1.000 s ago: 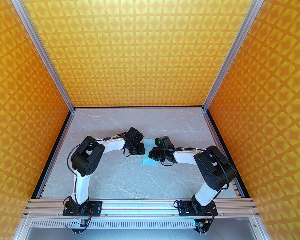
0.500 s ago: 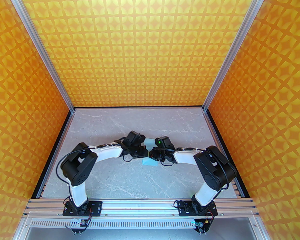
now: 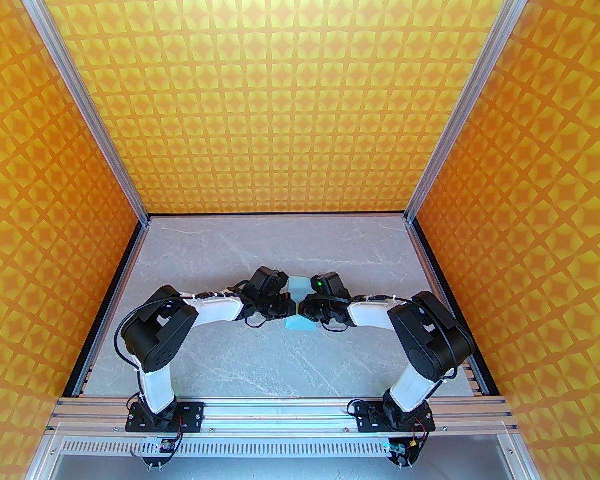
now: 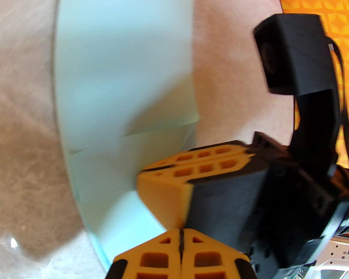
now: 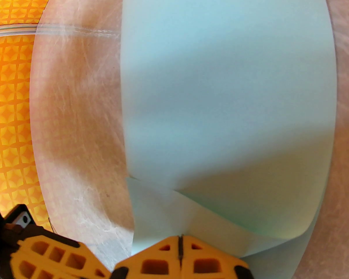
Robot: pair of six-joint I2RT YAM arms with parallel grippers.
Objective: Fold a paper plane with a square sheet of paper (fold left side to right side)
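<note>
Right wrist: sheet (image 5: 226, 97), far edge cut off

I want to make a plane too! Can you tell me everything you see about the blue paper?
The blue paper is thin, pale light blue and matte. It lies on the grey marbled table, folded over itself: a top layer ends in a slanted edge, with a paler layer showing beneath it. The shut right gripper rests its tips on that paler layer; the shut left gripper sits at the paper's edge beside it.
</note>
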